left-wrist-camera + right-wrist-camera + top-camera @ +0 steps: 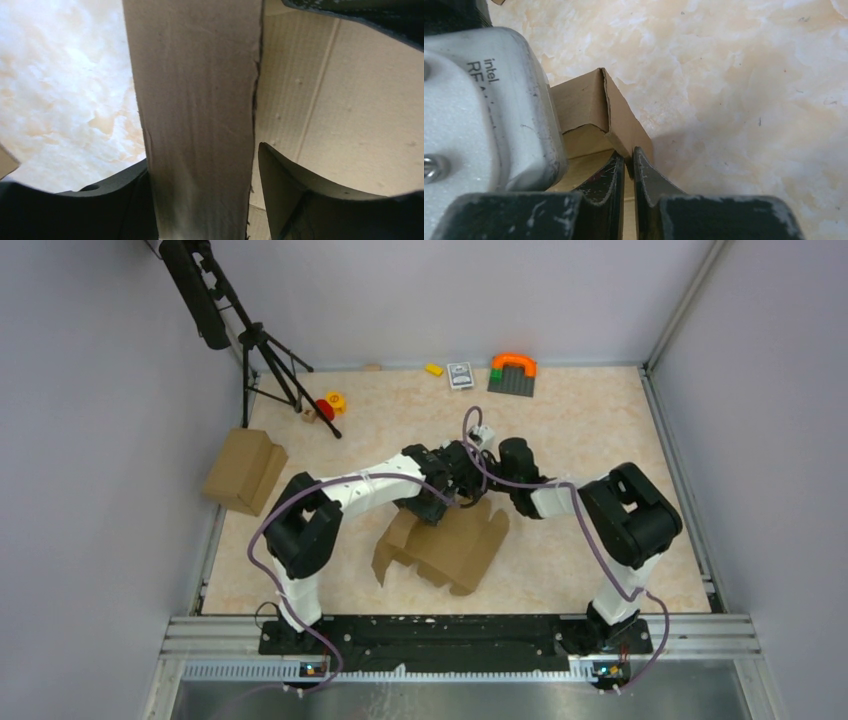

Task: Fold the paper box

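Right wrist shows its pincer (629, 161) pinching paper box (583, 100).

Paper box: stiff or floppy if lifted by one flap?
Probably light: the paper box is thin corrugated sheet. Likely floppy at creases; flaps stand at varied angles. A flap pinched in the right gripper may hinge rather than lift the whole box.

Left arm (350, 490) and right arm (600, 505) bent inward, wrists nearly meeting. Left gripper (200, 160) jaws apart. Right gripper (628, 159) pinched nearly closed on paper box (584, 100) wall.
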Available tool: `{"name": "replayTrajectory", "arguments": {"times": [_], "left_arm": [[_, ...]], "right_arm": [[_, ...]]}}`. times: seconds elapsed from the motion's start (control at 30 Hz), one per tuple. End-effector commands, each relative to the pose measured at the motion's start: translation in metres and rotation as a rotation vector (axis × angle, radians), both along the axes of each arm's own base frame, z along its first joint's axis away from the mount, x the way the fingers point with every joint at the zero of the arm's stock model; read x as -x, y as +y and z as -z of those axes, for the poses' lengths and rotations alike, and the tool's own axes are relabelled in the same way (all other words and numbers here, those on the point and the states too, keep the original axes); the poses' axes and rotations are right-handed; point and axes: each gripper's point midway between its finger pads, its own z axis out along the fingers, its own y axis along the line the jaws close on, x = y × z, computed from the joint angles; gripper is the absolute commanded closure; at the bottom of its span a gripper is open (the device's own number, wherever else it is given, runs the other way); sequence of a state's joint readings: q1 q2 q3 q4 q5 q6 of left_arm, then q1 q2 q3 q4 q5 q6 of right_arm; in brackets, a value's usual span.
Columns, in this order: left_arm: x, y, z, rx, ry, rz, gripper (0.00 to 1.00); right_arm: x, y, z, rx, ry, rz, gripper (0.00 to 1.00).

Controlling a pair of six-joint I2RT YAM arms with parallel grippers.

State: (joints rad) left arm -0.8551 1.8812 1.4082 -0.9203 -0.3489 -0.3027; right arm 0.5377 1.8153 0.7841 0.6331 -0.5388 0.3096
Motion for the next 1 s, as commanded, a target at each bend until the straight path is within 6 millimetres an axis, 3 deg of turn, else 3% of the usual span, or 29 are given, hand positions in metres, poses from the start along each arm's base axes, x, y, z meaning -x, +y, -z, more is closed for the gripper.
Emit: {"name": "replayTrajectory", "arguments": {"times": [0.0, 0.13, 0.33, 0.47, 0.7, 0.83, 0.97], "left_arm": [[-0.006, -0.061, -0.036, 0.332, 0.008, 0.128, 0.34], [-0.005, -0.061, -0.055, 0.468, 0.022, 0.115, 0.28], [-0.006, -0.049, -0.078, 0.605, -0.006, 0.05, 0.11], [-0.007, -0.032, -0.09, 0.672, -0.033, -0.001, 0.06], [0.0, -0.003, -0.101, 0.731, -0.057, -0.073, 0.05], [0.004, 0.019, -0.092, 0.731, -0.061, -0.159, 0.03], [0.012, 0.033, -0.071, 0.719, -0.056, -0.223, 0.03]], "right_arm": [[0.025, 0.023, -0.027, 0.025, -0.021, -0.076, 1.0], [0.034, 0.01, -0.017, 0.11, 0.092, -0.044, 1.0], [0.051, -0.012, 0.004, 0.309, 0.301, -0.022, 1.0], [0.058, -0.031, -0.001, 0.385, 0.343, 0.039, 1.0], [0.066, -0.046, -0.019, 0.418, 0.373, 0.1, 1.0], [0.068, -0.066, -0.019, 0.516, 0.408, 0.172, 1.0], [0.065, -0.084, -0.018, 0.619, 0.422, 0.233, 1.0]]}}
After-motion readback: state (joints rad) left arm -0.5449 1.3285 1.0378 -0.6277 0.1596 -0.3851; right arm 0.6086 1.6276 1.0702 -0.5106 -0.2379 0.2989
